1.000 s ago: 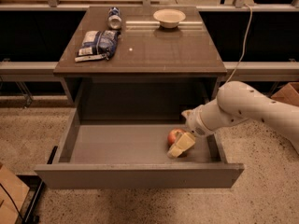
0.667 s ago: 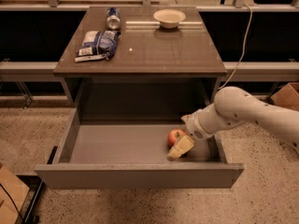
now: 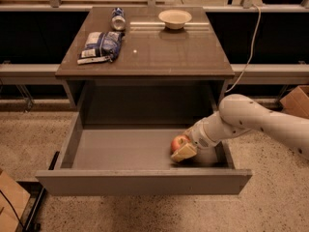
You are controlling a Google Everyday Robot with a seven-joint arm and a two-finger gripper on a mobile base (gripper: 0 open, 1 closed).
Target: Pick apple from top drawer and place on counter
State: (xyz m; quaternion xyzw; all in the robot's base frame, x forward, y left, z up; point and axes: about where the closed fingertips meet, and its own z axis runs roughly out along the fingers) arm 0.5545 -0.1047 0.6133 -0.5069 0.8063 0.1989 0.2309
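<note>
The top drawer point(image 3: 145, 180) of the grey cabinet stands pulled open toward the camera. The red apple point(image 3: 177, 140) with a yellowish patch lies on the drawer floor at the right. My gripper point(image 3: 182, 149) reaches in from the right on a white arm and is down inside the drawer, right against the apple, with a tan pad in front of and below it. The brown counter point(image 3: 164, 47) is the cabinet's top, behind and above the drawer.
On the counter lie a blue-and-white snack bag point(image 3: 100, 46) at the left, a can point(image 3: 117, 18) on its side at the back left, and a pale shallow bowl point(image 3: 175, 18) at the back. A cardboard box point(image 3: 295, 100) stands at the far right. A cable point(image 3: 248, 47) hangs right of the cabinet.
The arm has shifted slightly left and lower inside the drawer. The apple stays in about the same spot next to the gripper.
</note>
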